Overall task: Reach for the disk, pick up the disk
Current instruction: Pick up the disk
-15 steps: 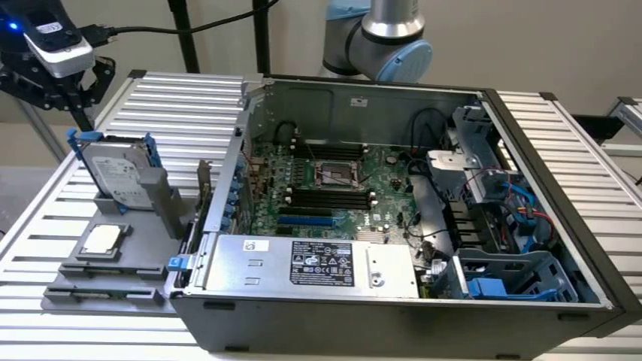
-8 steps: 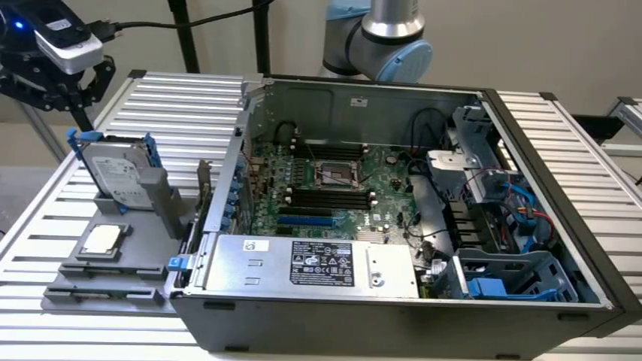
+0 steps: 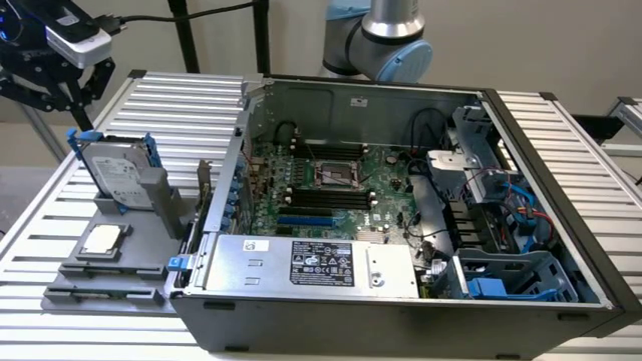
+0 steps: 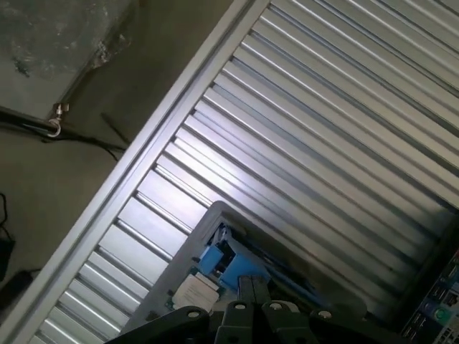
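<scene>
Slatted metal surface carries everything. The open computer case takes up most of it, toward the exterior view's right.

Just beside the case, on the exterior view's left, is a grey holder. A small square chip lies flat on a tray in front of it.

The disk stands on edge in that holder, label face out and leaning back a little. Its long axis runs up and down, not along the surface. The blue rails run up both side edges and their tips stick out at the top. In the wrist view the disk sits just ahead of the fingertips, seen from above.

The gripper hangs over the disk's top edge, near the blue rail tip on the exterior view's left. It looks very close to that tip, but I cannot tell whether it touches. In the wrist view the gripper shows its fingers lying side by side, so I read them as pressed together with nothing between them.

The relation that counts, as I judge it: the disk lies below the fingers and mostly off to the exterior view's right. Its thin top edge is the part facing them. The disk is seated in the holder, not yet gripped.
</scene>
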Tool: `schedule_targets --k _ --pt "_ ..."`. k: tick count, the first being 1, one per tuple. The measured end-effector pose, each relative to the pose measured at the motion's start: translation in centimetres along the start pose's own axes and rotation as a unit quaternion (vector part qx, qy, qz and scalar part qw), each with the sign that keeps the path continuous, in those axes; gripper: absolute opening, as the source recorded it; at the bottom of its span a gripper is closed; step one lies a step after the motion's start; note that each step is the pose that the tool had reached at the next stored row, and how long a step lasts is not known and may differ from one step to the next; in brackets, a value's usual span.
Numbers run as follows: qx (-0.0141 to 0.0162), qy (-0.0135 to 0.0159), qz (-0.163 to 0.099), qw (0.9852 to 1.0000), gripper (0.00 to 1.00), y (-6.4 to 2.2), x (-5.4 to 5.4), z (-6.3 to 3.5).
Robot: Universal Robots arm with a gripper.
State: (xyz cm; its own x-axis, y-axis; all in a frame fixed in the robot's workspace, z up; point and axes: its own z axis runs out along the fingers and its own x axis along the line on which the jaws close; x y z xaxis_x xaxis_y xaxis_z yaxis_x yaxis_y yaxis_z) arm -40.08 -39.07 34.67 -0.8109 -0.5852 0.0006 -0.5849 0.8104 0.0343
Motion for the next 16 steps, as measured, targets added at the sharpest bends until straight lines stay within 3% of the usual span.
schedule_targets --k 4,8,12,16 --pt "0.0 0.0012 -0.036 0.9993 0.11 0.0 0.0 -0.06" --pt "0.0 0.0025 -0.073 0.9973 0.11 0.01 0.0 -0.13" --pt "0.0001 0.0037 -0.109 0.994 0.11 0.01 0.0 -0.18" --pt "0.0001 0.005 -0.145 0.9895 0.11 0.01 0.0 -0.24"
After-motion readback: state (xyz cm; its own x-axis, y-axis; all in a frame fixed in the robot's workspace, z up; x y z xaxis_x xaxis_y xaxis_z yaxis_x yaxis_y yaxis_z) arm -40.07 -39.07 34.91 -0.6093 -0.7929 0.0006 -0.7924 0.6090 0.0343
